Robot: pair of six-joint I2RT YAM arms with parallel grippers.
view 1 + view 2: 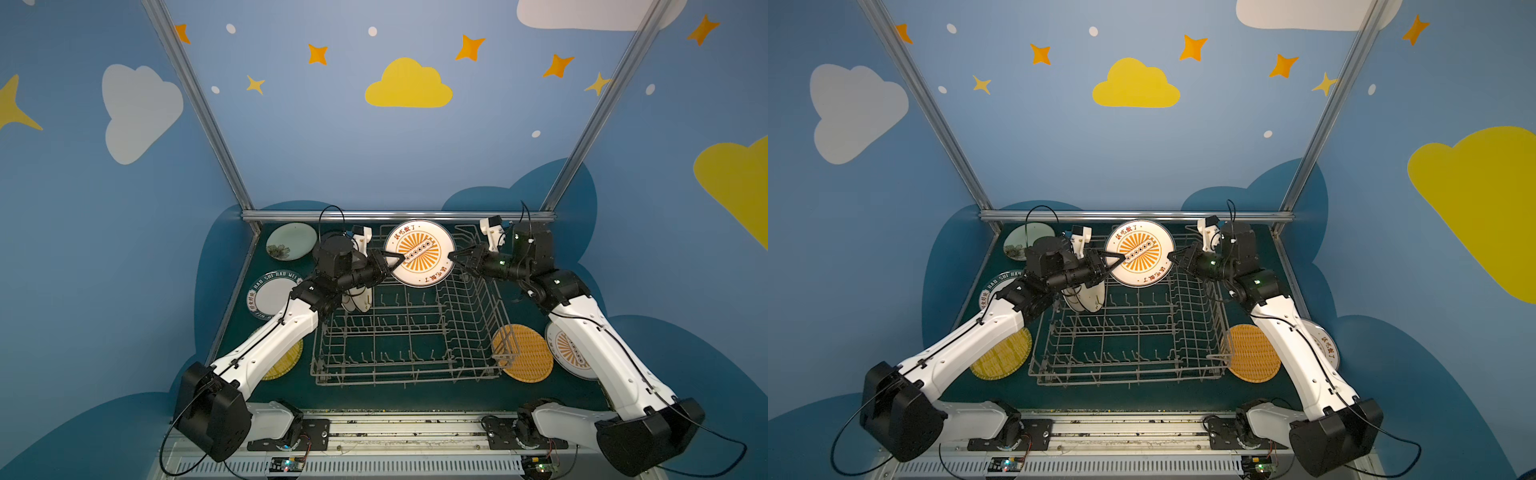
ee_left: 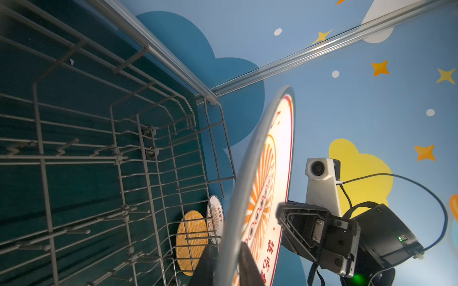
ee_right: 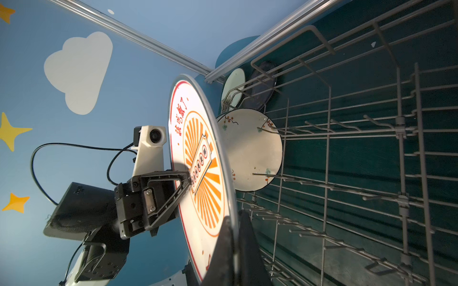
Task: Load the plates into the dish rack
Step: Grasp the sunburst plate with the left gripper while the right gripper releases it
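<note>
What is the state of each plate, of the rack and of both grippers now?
dish rack, two plates loaded.
berry-sprig plate, upright between its tines.
held sunburst plate, upright above the rack, gripped at both sides.
left gripper, shut on its rim.
right gripper, shut on its rim.
green floral plate, flat on the table.
lettered-rim plate, flat on the table.
orange woven plate, flat on the table.

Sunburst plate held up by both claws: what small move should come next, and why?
Probably the right gripper should open and let go. Both grippers pinch the upright sunburst plate by opposite edges above the dish rack; the left gripper is nearer the berry-branch plate already racked.
</note>
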